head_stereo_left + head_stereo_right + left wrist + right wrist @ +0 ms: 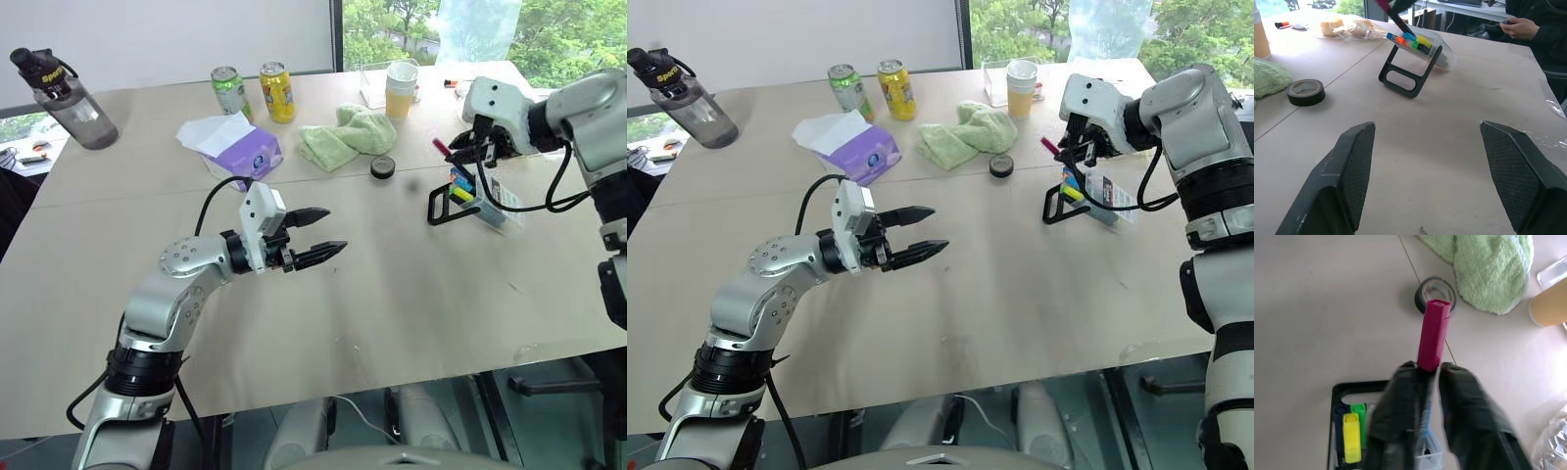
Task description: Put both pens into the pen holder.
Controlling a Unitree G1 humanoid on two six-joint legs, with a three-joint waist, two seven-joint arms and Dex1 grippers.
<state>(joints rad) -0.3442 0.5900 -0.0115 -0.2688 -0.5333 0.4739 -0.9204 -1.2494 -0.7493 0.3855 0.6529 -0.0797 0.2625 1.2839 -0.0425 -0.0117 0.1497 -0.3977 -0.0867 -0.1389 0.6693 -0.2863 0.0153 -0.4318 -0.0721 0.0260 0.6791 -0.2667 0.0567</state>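
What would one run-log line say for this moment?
right pincer: around pink-ended pen, over pen holder | left pincer: open, empty

Head pair high above table (392, 294); wrist views close, low

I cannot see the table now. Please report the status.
Left gripper open, empty, above the table. Right gripper around the pink-ended pen, over the pen holder. Nothing blocks it.

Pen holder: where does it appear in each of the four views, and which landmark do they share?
Left eye view: pen holder right of centre.
Right eye view: right of centre.
Left wrist view: beyond the open left end effector, at.
Right wrist view: beneath the pink-ended pen, at.
Shared landmark: black tape roll.
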